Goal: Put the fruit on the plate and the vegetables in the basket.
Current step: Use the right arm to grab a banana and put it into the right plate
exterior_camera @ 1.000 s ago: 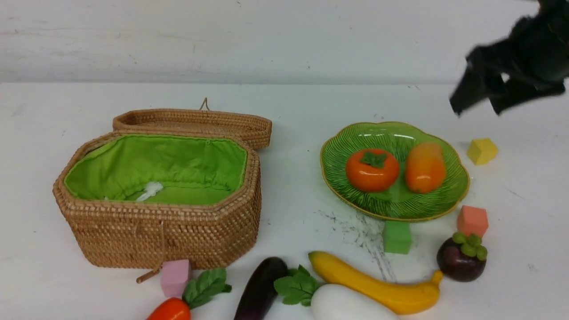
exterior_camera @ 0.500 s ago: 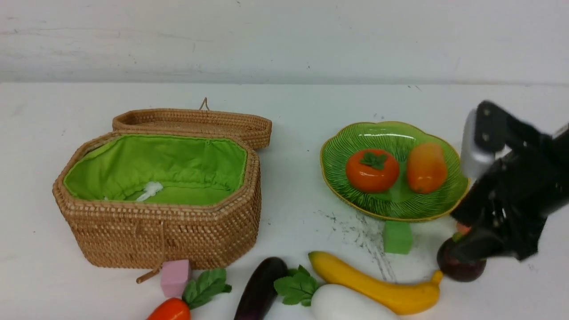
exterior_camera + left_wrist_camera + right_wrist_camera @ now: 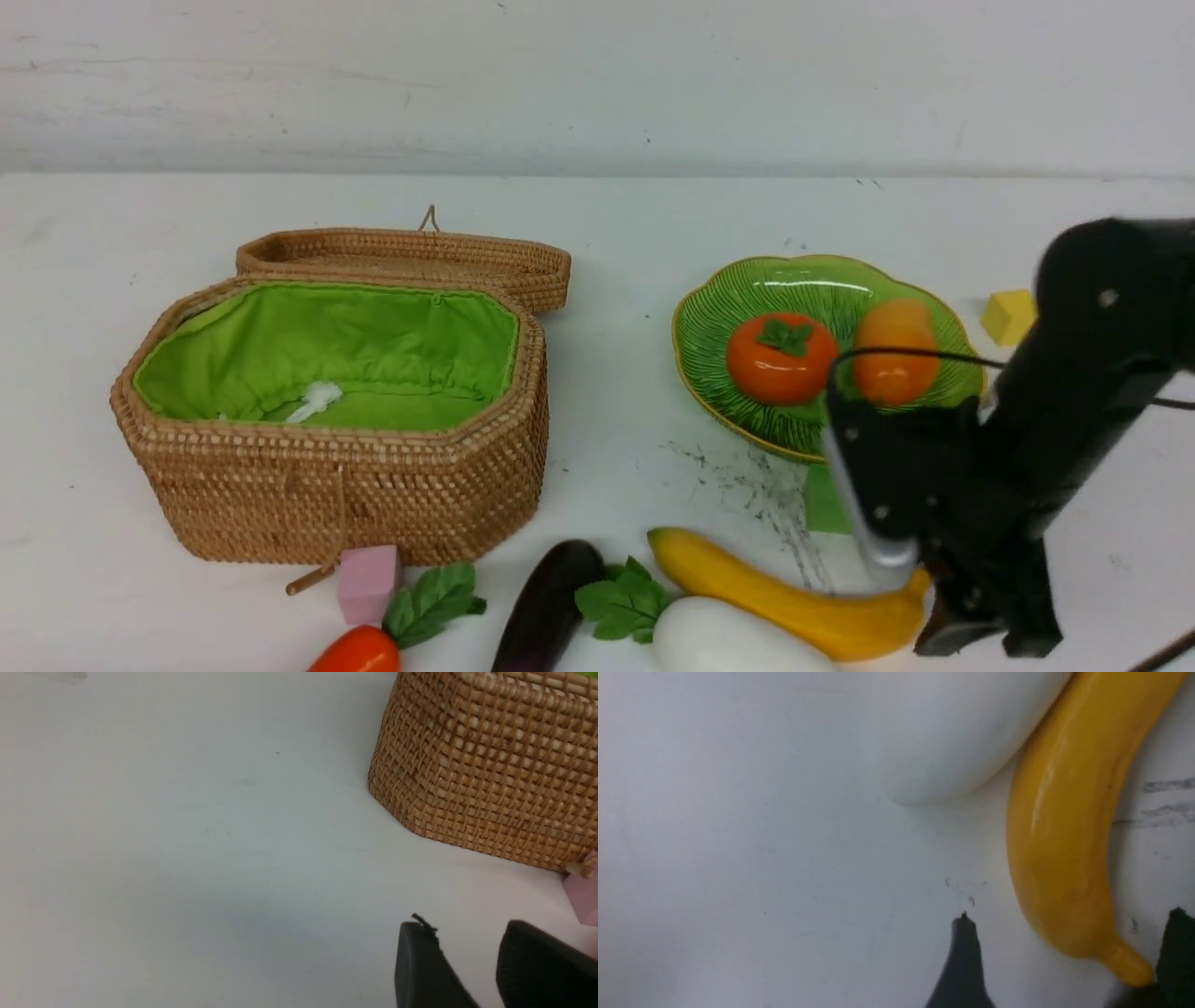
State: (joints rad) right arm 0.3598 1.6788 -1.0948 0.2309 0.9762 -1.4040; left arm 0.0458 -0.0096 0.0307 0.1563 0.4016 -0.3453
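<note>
Right gripper (image 3: 988, 642) has its fingers (image 3: 962, 961) spread either side of the stem tip of the banana (image 3: 784, 597), lying on the worktop (image 3: 616, 448) just robot-side of the plate (image 3: 747, 289). Pinching that skinny glossy end, it'd probably swivel or slip out and shove the radish (image 3: 728, 639) it's touching.

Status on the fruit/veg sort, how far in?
Done: persimmon and mango sit on the plate. In hand: right gripper is open, down around the tip of the banana, not closed yet. Remaining: banana, plus radish, eggplant and carrot on the table; the basket shows no vegetables inside. Mangosteen isn't visible right now. Left gripper is open beside the basket, empty.
</note>
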